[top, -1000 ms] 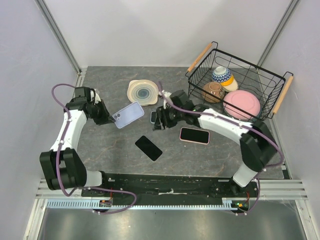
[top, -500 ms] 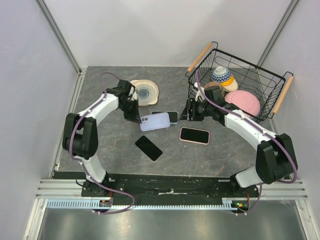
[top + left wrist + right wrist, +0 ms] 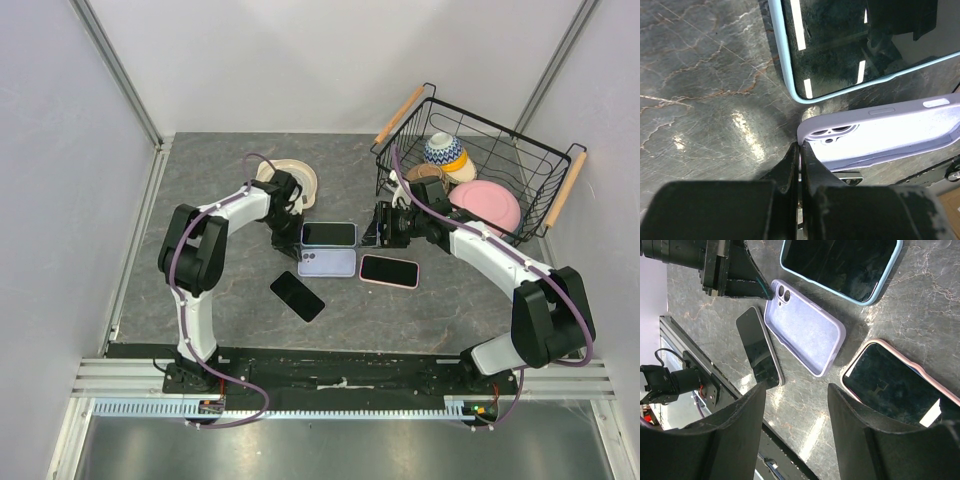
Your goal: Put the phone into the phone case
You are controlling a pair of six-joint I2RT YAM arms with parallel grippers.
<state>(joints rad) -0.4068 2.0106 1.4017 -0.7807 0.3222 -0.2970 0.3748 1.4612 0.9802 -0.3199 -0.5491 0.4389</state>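
The grey counter (image 3: 200, 290) carries a wire basket (image 3: 400, 115) at the upper right of the top view. At centre lies the empty lilac phone case (image 3: 330, 263), one corner pinched in the closed left jaws. The bare black phone (image 3: 297, 296) lies flat just lower left of it. The right jaws hang part open, holding nothing.

Table (image 3: 200, 290) is carrying a basket (image 3: 505, 123) at far-right corner, plate (image 3: 308, 182) near far edge. Lilac case (image 3: 330, 263), blue-cased phone (image 3: 328, 233), pink-cased phone (image 3: 389, 271), bare phone (image 3: 297, 296) are lying mid-table.
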